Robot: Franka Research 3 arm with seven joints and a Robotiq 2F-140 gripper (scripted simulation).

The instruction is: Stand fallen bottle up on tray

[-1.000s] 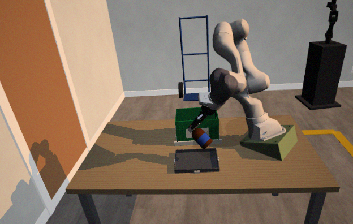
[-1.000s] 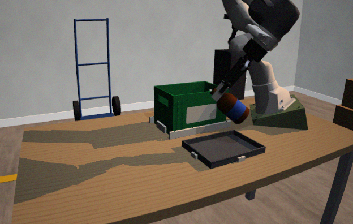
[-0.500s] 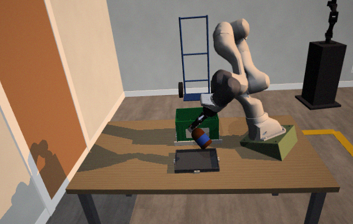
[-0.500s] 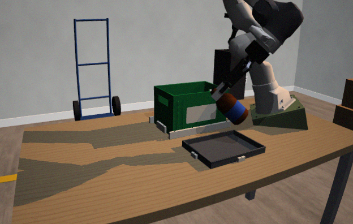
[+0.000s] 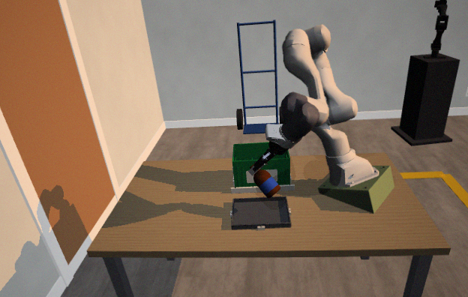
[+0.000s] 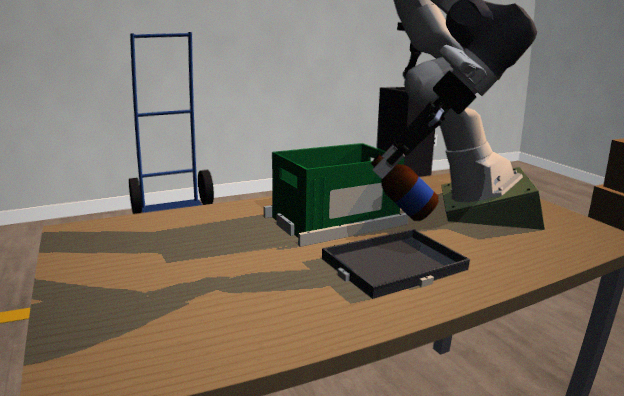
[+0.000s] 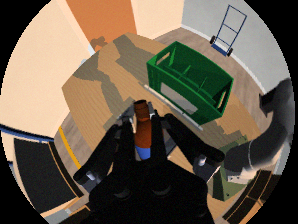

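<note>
A brown bottle (image 5: pixel 266 182) (image 6: pixel 410 191) (image 7: pixel 143 131) with a blue label hangs in the air, tilted, its base pointing down and to the right in the top and exterior views. My gripper (image 5: pixel 253 171) (image 6: pixel 386 162) (image 7: pixel 142 109) is shut on the bottle's neck end, its arm slanting down from the upper right. The dark, shallow tray (image 5: pixel 261 226) (image 6: pixel 375 291) lies on the table below the bottle, and the bottle does not touch it. The green crate (image 5: pixel 241 174) (image 6: pixel 290 192) (image 7: pixel 192 107) stands behind the tray and the bottle. The bottle's neck is partly hidden by the fingers.
A light rail (image 5: pixel 245 190) (image 6: pixel 320 237) runs along the crate's front foot. Small light blocks sit at the tray's sides, one of them a front block (image 5: pixel 261 228) (image 6: pixel 426 281). The arm's green wedge base (image 5: pixel 382 189) (image 6: pixel 500 210) stands to the right on the table.
</note>
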